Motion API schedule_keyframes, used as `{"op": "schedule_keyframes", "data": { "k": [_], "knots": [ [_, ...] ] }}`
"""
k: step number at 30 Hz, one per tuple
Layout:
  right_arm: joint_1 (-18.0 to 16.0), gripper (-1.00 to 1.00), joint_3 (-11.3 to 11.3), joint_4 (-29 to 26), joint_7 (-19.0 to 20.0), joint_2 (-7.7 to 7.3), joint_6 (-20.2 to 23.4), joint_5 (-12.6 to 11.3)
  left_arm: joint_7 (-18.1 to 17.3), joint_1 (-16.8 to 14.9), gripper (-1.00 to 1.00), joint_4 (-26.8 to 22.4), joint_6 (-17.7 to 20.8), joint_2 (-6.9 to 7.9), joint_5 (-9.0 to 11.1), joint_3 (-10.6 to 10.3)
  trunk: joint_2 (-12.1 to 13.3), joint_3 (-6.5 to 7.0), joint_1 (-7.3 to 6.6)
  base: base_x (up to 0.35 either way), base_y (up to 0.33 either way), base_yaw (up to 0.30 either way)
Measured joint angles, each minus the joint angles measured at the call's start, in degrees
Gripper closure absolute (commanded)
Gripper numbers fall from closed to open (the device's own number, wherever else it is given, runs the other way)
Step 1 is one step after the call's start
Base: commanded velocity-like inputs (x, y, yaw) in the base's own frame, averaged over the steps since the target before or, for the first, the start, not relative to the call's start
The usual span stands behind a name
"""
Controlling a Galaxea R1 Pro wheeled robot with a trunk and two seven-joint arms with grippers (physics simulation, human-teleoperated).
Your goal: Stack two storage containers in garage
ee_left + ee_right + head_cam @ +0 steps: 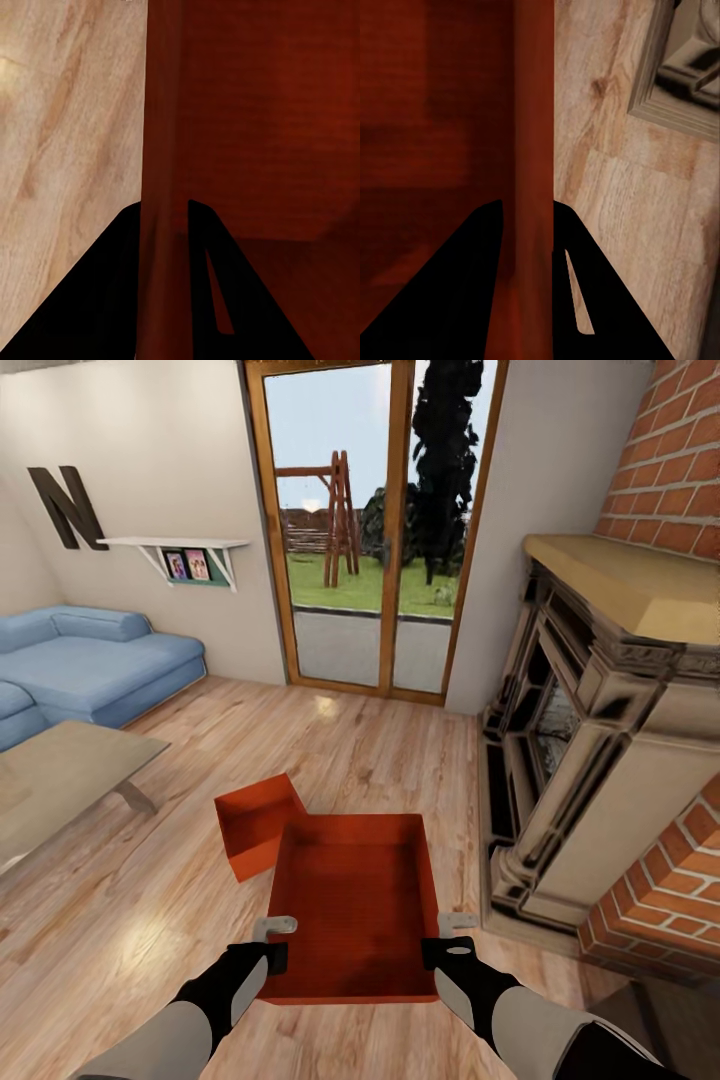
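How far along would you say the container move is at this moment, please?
Nothing is delivered yet: both bins sit over the living room's wood floor. In hand: the left gripper and right gripper each clamp a side wall of the near container, one finger on each face. The second container lies beside it, untouched. Left: carrying both to the garage and stacking them.

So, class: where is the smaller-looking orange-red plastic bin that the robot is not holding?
In the head view, the free orange-red plastic bin sits on the wood plank floor, touching the held bin's far left corner, right of the low table.
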Motion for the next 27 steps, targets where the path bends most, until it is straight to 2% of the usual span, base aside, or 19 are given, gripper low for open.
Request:
{"op": "schedule_keyframes", "data": {
  "k": [18,27],
  "knots": [
    [0.0,1.0,-0.01,0.0,0.0,0.0,0.04,0.0,-0.01,0.0,1.0,0.0,0.03,0.0,0.0,0.01,0.0,1.59,0.0,0.0,0.0,0.0],
    [0.0,1.0,0.02,-0.01,0.0,-0.01,0.07,-0.03,-0.02,0.0,1.0,0.01,0.05,0.0,0.0,0.02,0.01,1.81,0.0,0.0,0.0,0.0]
  ]
}}
